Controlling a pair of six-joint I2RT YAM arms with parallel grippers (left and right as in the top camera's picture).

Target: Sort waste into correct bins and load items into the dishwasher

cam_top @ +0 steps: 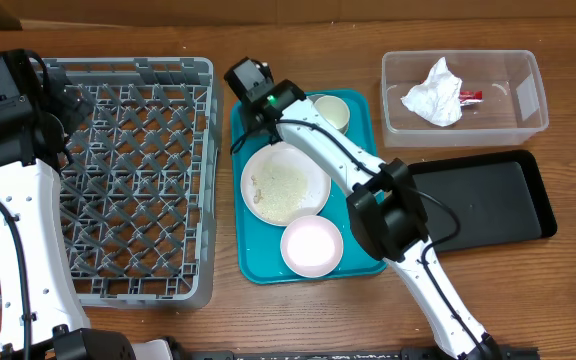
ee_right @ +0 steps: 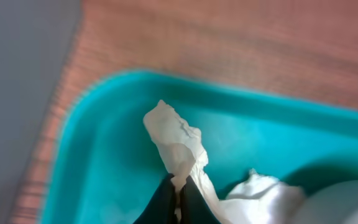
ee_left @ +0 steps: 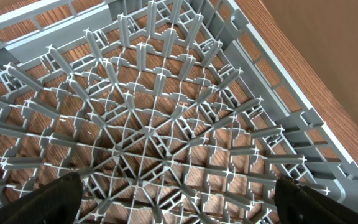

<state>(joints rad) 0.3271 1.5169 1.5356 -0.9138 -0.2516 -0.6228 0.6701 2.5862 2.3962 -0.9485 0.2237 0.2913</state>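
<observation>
The right end effector (ee_right: 178, 194) is clamped on a crumpled white paper napkin (ee_right: 178, 143) at the far left corner of the teal plastic serving tray (ee_right: 98, 168). The left end effector (ee_left: 179, 206) hangs, fingers wide apart, over the square grey lattice dish rack (ee_left: 166, 124).

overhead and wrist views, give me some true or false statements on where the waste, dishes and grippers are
1. The right gripper is shut on a piece of white paper in the teal tray. True.
2. The red wrapper lies in the black tray. False: it is in the clear tub, beside a crumpled napkin.
3. The white plate stands in the dish rack. False: it sits on the teal tray.
4. The left gripper is open above the dish rack. True.
5. The white plate has pale crumbs on it. True.
</observation>
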